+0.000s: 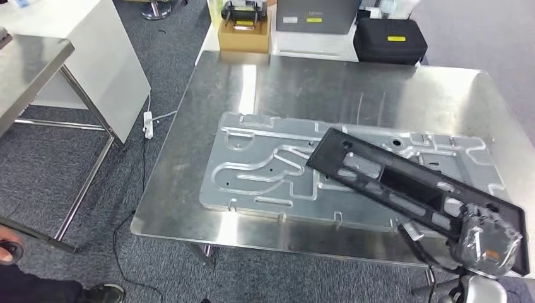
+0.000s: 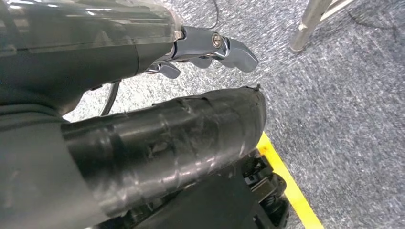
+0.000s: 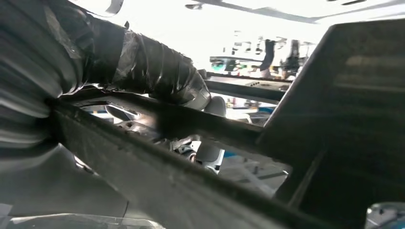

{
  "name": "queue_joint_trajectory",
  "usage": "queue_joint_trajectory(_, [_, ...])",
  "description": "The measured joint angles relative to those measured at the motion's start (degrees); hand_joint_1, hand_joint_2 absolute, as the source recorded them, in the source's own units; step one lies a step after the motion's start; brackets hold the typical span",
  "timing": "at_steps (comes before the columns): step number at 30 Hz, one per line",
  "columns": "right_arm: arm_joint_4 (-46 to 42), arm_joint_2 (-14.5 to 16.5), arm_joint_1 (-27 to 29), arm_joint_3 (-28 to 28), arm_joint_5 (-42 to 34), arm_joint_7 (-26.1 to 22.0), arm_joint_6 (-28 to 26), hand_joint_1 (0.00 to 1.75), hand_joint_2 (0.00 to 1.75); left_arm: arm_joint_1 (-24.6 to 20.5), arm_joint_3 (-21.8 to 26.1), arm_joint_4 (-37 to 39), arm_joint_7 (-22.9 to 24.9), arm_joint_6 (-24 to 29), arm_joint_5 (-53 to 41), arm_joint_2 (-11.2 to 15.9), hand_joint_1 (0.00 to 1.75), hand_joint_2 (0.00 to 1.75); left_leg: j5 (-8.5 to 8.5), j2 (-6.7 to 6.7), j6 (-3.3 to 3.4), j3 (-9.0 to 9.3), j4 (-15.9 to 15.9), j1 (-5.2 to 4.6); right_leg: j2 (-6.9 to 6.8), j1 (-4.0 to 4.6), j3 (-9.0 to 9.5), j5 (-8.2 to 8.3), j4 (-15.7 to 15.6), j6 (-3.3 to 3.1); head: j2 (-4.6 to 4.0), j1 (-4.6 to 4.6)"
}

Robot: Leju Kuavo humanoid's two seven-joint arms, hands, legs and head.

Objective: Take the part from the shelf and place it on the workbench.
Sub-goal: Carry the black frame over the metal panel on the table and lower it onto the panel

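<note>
The right hand has its fingers wrapped round the near end of the black part, a long, flat frame with cut-outs. It holds that end over the right part of the steel table's near edge. The far end of the part reaches in over the grey metal plate that lies across the middle of the table. Whether that far end touches the plate or hangs just above it, I cannot tell from here.

The left hand hangs low by the robot's side over the carpet, holding nothing, its fingers loosely apart.

The worry, as I see it, is the plate. Most of the part's gripped end sits inside the table edge, so if the fingers let go now, the frame would more likely drop onto the table than to the floor. The plate is ribbed and raised in places; sliding the part inward across it could catch a cut-out on a rib and twist the frame in the grip.
</note>
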Motion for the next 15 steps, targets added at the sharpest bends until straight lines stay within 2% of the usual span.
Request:
queue_joint_trajectory(2, [0.8, 0.2, -0.4, 1.5, 0.6, 0.8, 0.0, 1.71, 1.75, -0.1, -0.2, 0.0, 0.0, -0.1, -0.1, -0.1, 0.00, 0.00, -0.04, 0.02, 0.38, 0.08, 0.0, -0.19, 0.03, -0.04, -3.44, -3.29, 7.1, 0.11, 0.00, 0.02])
queue_joint_trajectory(3, [1.2, 0.4, -0.5, 2.3, 0.8, 1.1, 0.0, 1.71, 1.75, -0.1, -0.3, 0.0, 0.1, -0.1, -0.1, -0.1, 0.00, 0.00, -0.11, 0.02, 0.47, 0.08, 0.0, -0.31, 0.04, -0.03, -5.10, -4.24, 10.3, 0.15, 0.00, 0.03])
queue_joint_trajectory(4, [1.5, 0.6, -0.6, 3.0, 1.1, 1.3, 0.0, 1.72, 1.75, -0.1, -0.4, 0.0, 0.1, -0.2, -0.1, -0.1, 0.00, 0.00, -0.18, 0.00, 0.50, 0.11, 0.1, -0.40, 0.04, -0.03, -6.02, -4.19, 11.8, 0.15, 0.00, 0.02])
queue_joint_trajectory(5, [1.8, 0.8, -0.6, 3.7, 1.2, 1.5, 0.0, 1.72, 1.75, -0.1, -0.4, 0.0, 0.1, -0.2, -0.1, -0.1, 0.00, 0.00, -0.29, -0.04, 0.51, 0.16, 0.2, -0.46, 0.04, -0.03, -5.89, -3.02, 11.2, 0.09, 0.00, 0.02])
queue_joint_trajectory(7, [2.4, 1.4, -1.0, 5.0, 1.5, 1.7, 0.0, 1.73, 1.75, -0.2, -0.5, 0.0, 0.1, -0.4, -0.1, -0.1, 0.00, 0.00, -0.61, -0.14, 0.34, 0.34, 0.5, -0.51, 0.04, 0.00, -3.02, 0.90, 4.6, -0.23, 0.00, 0.02])
queue_joint_trajectory(8, [2.6, 1.6, -1.3, 5.6, 1.6, 1.9, 0.0, 1.74, 1.75, -0.2, -0.6, 0.0, 0.1, -0.4, -0.1, -0.1, 0.00, 0.00, -0.79, -0.17, 0.16, 0.33, 0.7, -0.63, 0.04, 0.15, -1.40, 2.24, 1.1, -0.43, 0.00, 0.03])
queue_joint_trajectory(9, [2.8, 1.9, -1.6, 6.1, 1.7, 2.1, 0.1, 1.74, 1.75, -0.3, -0.6, 0.0, 0.1, -0.4, -0.1, -0.2, 0.00, 0.00, -0.89, -0.19, -0.09, 0.27, 0.8, -0.73, 0.06, 0.31, -0.29, 2.90, -1.4, -0.60, 0.00, 0.01])
queue_joint_trajectory(11, [3.2, 2.4, -2.0, 7.0, 1.8, 2.6, 0.2, 1.74, 1.75, -0.3, -0.6, 0.0, 0.2, -0.5, -0.1, -0.2, 0.00, 0.00, -0.96, -0.19, -0.63, 0.16, 0.9, -0.84, 0.14, 0.69, 0.29, 2.77, -2.7, -0.89, 0.00, -0.01])
queue_joint_trajectory(13, [3.6, 3.0, -2.0, 7.7, 1.8, 3.2, 0.2, 1.72, 1.75, -0.3, -0.6, 0.0, 0.3, -0.5, -0.1, -0.2, 0.00, 0.00, -1.29, -0.17, -1.20, 0.18, 1.1, -0.77, 0.22, 0.51, 0.43, 2.90, -3.0, -1.39, 0.00, -0.02])
queue_joint_trajectory(14, [3.7, 3.3, -2.0, 8.1, 1.7, 3.4, 0.3, 1.71, 1.75, -0.4, -0.6, 0.0, 0.3, -0.6, -0.1, -0.2, 0.00, 0.00, -2.06, -0.13, -1.50, -0.20, 2.0, -0.73, 0.18, 0.38, 0.54, 2.99, -3.2, -1.74, 0.00, -0.07])
queue_joint_trajectory(15, [3.8, 3.6, -2.0, 8.4, 1.7, 3.6, 0.3, 1.60, 1.75, -0.4, -0.6, 0.0, 0.4, -0.6, -0.1, -0.2, 0.00, 0.00, -3.38, -0.11, -1.78, -1.09, 4.1, -0.66, 0.14, 0.25, 0.65, 3.06, -3.4, -2.04, 0.00, -0.10])
